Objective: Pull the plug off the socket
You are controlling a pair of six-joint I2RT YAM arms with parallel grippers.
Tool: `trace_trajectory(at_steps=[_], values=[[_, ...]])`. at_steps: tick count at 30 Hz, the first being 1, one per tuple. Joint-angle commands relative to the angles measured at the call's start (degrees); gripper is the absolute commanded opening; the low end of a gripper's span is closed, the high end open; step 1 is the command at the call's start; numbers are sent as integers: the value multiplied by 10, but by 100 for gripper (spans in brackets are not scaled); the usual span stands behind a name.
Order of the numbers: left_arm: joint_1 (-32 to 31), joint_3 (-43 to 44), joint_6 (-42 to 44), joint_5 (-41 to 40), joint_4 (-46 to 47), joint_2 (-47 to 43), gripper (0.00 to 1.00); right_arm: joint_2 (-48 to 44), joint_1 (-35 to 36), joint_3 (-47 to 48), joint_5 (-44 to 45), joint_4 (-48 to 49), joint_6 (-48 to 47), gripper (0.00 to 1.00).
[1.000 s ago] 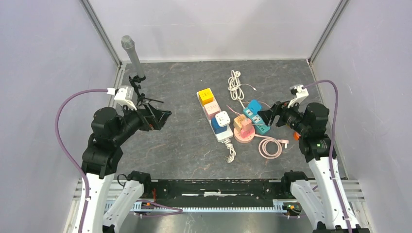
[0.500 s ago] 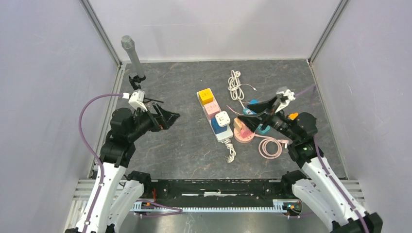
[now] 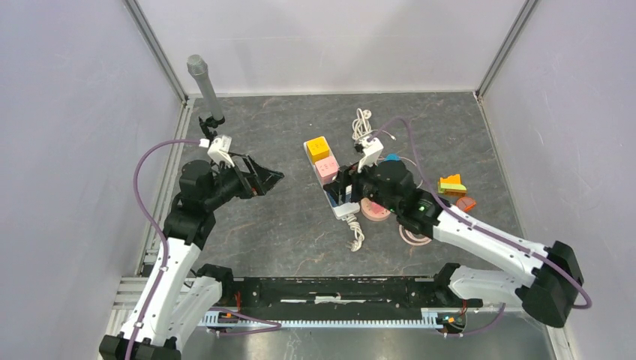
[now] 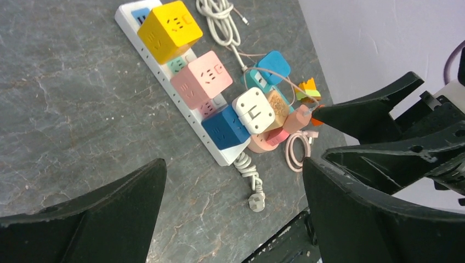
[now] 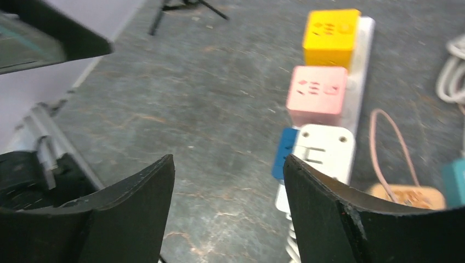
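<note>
The white plug (image 4: 253,109) is seated in the blue cube (image 4: 225,129). This is the nearest of three cubes on the white strip (image 4: 127,13), which lies slantwise about the middle of the desk (image 3: 285,225). The pink cube (image 4: 201,79) comes next, and the yellow cube (image 4: 170,30) sits toward the far edge.

The right gripper (image 5: 226,164) hangs above the strip's near end. Its jaws are apart with nothing held between them, and it is clear of the plug.

The strip's cord (image 4: 249,175) is bundled at its near end. On the side toward the right edge, just beside the plug, lie a teal adapter (image 4: 266,68) and a pink cable (image 4: 296,150) in a coil. A white cable (image 4: 219,22) lies toward the far edge.

The left gripper (image 4: 234,164) hovers over the left part of the desk, well apart from the strip, with its jaws wide and empty. A microphone (image 3: 202,82) on a small tripod stands in the far left corner.
</note>
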Motion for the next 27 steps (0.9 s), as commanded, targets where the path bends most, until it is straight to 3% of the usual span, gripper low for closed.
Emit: trace_trajectory(at_steps=[1,6,15,21,27], values=[[2,-9,-8,26,28,12,100,49,42,61,220,-121,-17,79],[0,-30,-31,67,65,25,100,113,42,99,316,-199,-2,87],[-5,-71,-86,83,98,22,100,165,-11,114,210,-174,27,86],[-22,-89,-108,90,124,36,100,167,-50,78,87,-98,42,87],[-59,-97,-124,50,131,65,95,205,-61,94,18,-100,51,78]])
